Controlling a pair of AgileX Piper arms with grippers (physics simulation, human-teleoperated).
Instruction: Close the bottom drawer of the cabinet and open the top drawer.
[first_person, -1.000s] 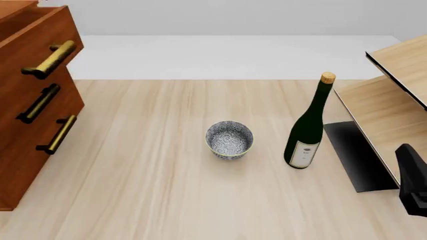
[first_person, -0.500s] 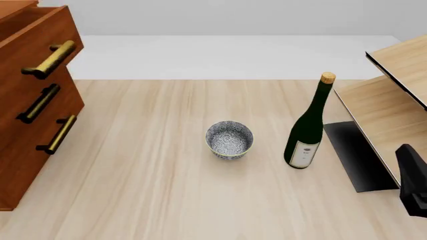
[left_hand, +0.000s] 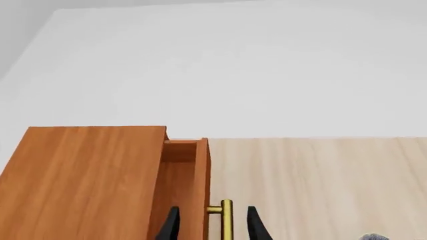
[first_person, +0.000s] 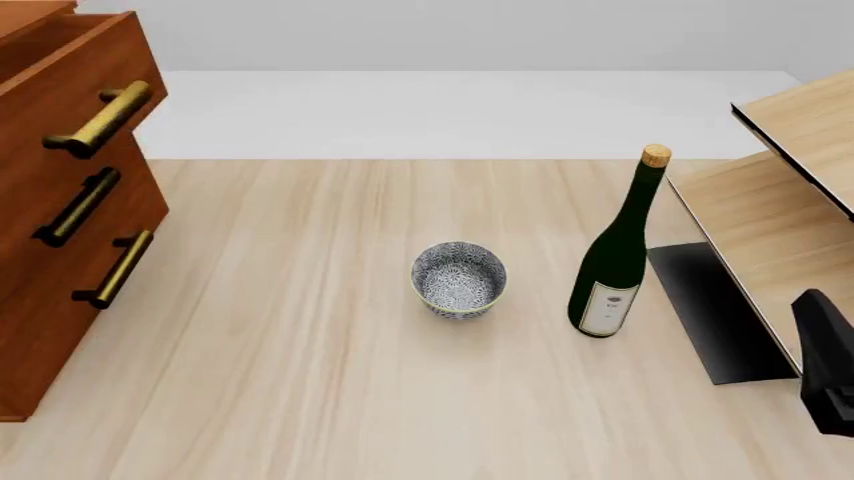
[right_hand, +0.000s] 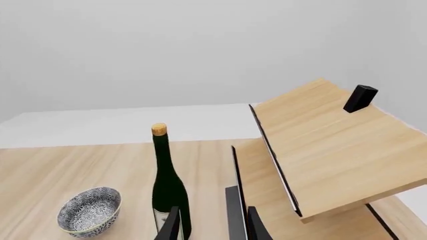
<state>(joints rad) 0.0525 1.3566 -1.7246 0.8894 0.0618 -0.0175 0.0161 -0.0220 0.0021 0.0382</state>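
The reddish-brown cabinet (first_person: 54, 290) stands at the table's left edge. Its top drawer (first_person: 67, 70) is pulled out, and the brass handle (first_person: 96, 120) juts past the two below. The bottom drawer (first_person: 54, 330) sits flush under the middle one. In the left wrist view I look down on the cabinet (left_hand: 87, 180). The top drawer (left_hand: 202, 185) stands out from it, and its handle (left_hand: 227, 220) shows in the gap of my open left gripper (left_hand: 212, 227). That gripper does not show in the front view. My right gripper (right_hand: 213, 216) is open and holds nothing, and its arm (first_person: 827, 370) stays low at the right.
A patterned bowl (first_person: 459, 279) sits mid-table, with a green wine bottle (first_person: 617, 260) upright to its right. A pale wood shelf unit (first_person: 787, 200) on a black base (first_person: 707, 310) fills the right side. A small black block (right_hand: 360, 98) rests on its top board.
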